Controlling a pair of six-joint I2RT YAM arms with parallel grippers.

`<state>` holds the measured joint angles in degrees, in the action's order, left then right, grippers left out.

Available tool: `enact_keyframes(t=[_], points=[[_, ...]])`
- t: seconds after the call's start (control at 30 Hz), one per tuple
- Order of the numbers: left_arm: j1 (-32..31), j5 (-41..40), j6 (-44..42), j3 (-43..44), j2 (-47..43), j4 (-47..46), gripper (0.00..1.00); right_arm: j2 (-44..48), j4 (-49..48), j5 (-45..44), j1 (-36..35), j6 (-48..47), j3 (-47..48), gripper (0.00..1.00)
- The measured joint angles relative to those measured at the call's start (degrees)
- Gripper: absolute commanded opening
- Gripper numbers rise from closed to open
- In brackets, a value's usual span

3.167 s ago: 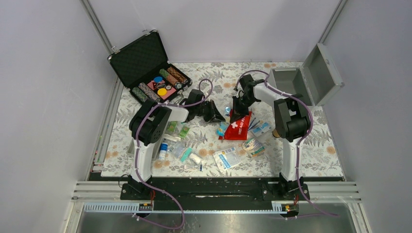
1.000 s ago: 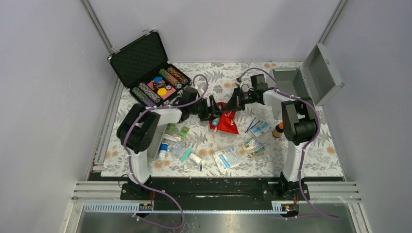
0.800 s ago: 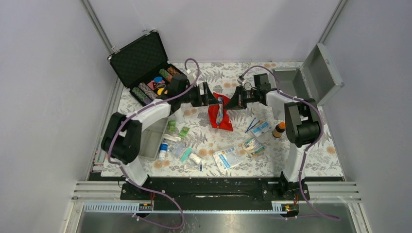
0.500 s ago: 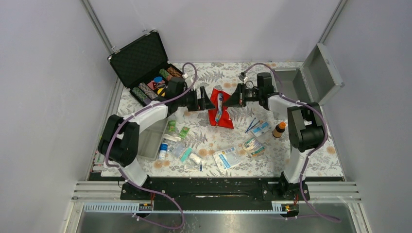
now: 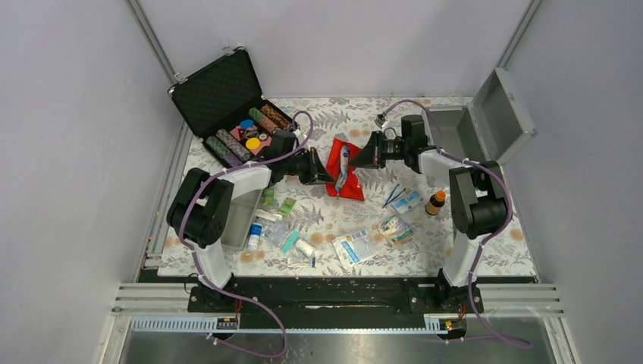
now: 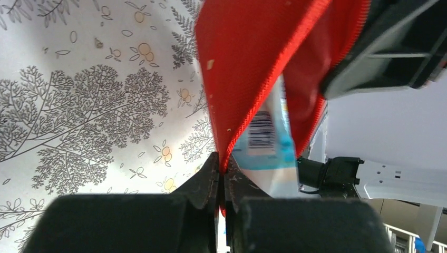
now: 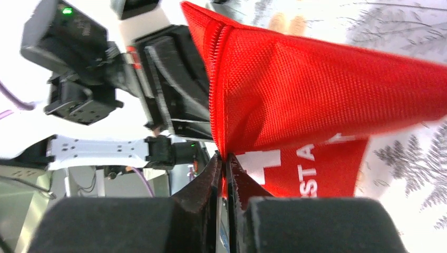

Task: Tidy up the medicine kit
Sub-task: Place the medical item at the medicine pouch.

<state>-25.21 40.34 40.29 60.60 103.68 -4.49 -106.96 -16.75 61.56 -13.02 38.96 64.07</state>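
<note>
The red first-aid pouch (image 5: 343,168) hangs open between my two grippers above the table's middle. My left gripper (image 5: 327,171) is shut on its left edge (image 6: 240,132). My right gripper (image 5: 356,158) is shut on its right edge (image 7: 274,95). A blue and white packet (image 5: 343,165) sticks out of the pouch's mouth and shows in the left wrist view (image 6: 266,142). The medicine kit (image 5: 485,120), a silver-grey metal box with its lid up, stands at the back right.
A black foam-lined case of coloured chips (image 5: 231,114) stands open at the back left. Several packets and small bottles (image 5: 334,231) lie scattered on the floral cloth near the front. A brown bottle (image 5: 434,203) stands near the right arm.
The right gripper has lifted the red pouch off the table and the left has just closed on it. In the last half second the left gripper has dropped slightly and moved nearer.
</note>
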Motion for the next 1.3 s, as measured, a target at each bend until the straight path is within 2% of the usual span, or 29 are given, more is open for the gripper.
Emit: enact_keyframes(t=[0.07,0.13,0.27,0.4,0.57,0.73,0.97,1.3], points=[[-0.02,0.66,-0.20,0.00,0.02,-0.59,0.00,-0.07,5.16,-2.56,0.00,-3.04,0.63,0.40],[-0.02,0.63,-1.79,0.17,0.00,-0.09,0.00,-0.31,11.28,-5.27,0.00,-6.34,2.14,0.43],[0.02,-1.18,-8.39,2.62,0.00,8.07,0.00,-0.85,24.24,-11.69,0.00,-13.57,7.13,0.44],[0.33,-2.05,-14.36,6.16,0.00,16.39,0.00,3.04,31.74,-17.09,-0.24,-19.54,7.69,0.36],[0.68,-1.92,-19.06,9.53,0.00,25.16,0.00,9.88,34.64,-18.53,-3.26,-23.74,7.98,0.26],[0.83,-0.61,-20.39,12.44,0.48,30.16,0.00,8.04,35.21,-18.45,-8.22,-24.15,10.58,0.16],[0.83,0.13,-20.70,12.44,0.55,32.41,0.00,-0.13,37.16,-19.21,-14.25,-24.46,14.60,0.14],[1.40,0.61,-21.53,12.41,0.52,34.84,0.00,-7.78,44.83,-26.16,-19.37,-26.10,19.67,0.18]])
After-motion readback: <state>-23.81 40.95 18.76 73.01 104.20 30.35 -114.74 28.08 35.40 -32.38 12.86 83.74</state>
